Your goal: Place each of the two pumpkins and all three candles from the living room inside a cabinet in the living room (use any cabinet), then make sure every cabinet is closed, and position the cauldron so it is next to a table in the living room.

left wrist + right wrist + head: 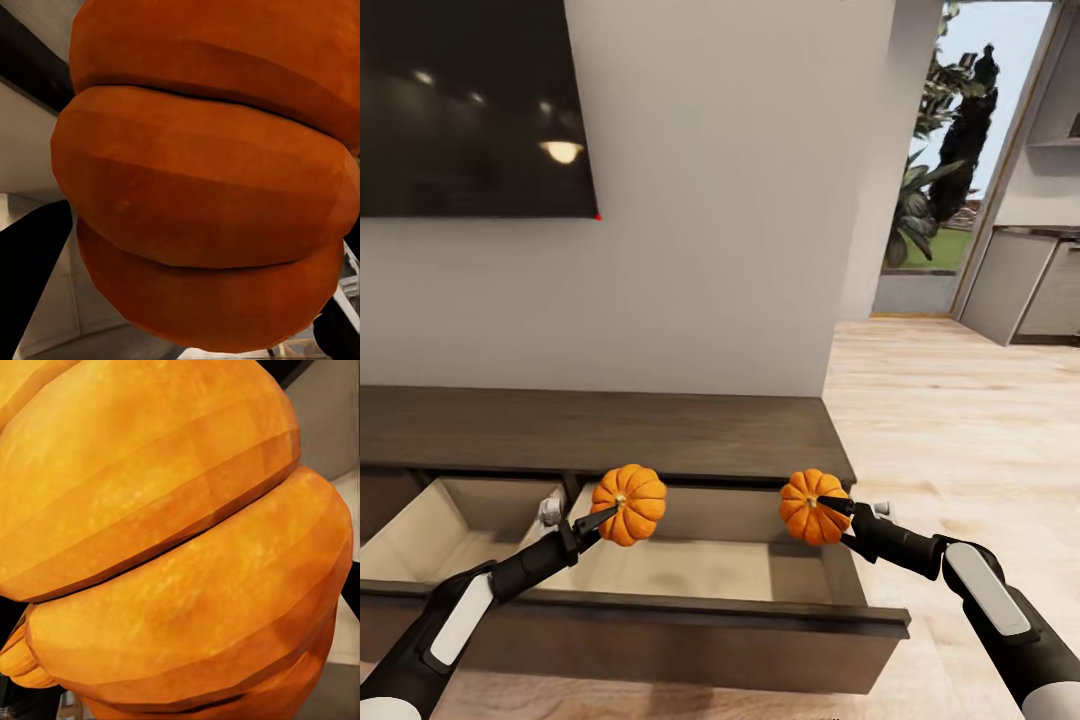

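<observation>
1. Left pumpkin (630, 503) hangs over the open drawer (660, 572), clamped in the left gripper (605, 516).
2. Right pumpkin (812, 507), clamped in the right gripper (830, 508), hangs near the drawer's right edge.
3. Both lie straight above the cabinet (600, 432) drawer.

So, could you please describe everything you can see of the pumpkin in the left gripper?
The left pumpkin is small, round and bright orange, with deep ribs and a short pale tan stem. The left gripper is shut on it, holding it in the air above the cabinet's open pale-lined drawer. Only the fingers touch it.
</observation>
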Controlling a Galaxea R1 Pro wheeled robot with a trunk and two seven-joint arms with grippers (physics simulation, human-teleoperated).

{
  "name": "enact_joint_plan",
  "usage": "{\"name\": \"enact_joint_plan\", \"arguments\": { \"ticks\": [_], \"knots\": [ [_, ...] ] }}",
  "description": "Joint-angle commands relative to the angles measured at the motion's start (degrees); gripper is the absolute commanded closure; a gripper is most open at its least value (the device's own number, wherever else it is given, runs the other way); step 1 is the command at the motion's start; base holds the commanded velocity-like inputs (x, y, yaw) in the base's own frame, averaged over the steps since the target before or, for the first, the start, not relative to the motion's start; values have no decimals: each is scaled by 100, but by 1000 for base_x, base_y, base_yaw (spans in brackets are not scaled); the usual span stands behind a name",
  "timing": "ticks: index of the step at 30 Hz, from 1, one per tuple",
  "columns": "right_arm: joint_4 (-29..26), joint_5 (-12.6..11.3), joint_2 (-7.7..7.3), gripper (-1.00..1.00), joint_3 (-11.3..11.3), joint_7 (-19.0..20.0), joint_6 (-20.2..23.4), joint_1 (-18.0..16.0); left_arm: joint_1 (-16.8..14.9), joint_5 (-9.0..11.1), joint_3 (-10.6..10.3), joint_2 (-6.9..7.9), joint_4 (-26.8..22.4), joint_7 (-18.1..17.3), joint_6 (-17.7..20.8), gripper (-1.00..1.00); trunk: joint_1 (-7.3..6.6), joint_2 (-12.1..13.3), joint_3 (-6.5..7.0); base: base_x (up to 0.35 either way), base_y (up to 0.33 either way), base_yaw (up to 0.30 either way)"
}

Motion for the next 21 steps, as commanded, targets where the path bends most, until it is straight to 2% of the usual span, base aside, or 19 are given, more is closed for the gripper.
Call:
{"name": "enact_joint_plan", "arguments": {
  "ticks": [1,9,15,21],
  "knots": [
    [4,19,-4,100,7,55,9,-5,-1,33,5,1,-1,-7,39,100,-1,-2,-2,1,119,-223],
    [4,19,-4,100,0,57,9,-5,-1,38,13,17,0,-29,39,100,-1,-2,27,0,56,-231],
    [4,19,-3,100,5,73,9,-5,-1,37,16,12,7,-29,39,100,-1,-2,31,0,209,-38],
    [4,35,2,100,19,59,9,-3,-1,39,22,11,8,-33,39,100,-1,-2,31,0,39,-2]
  ]
}}
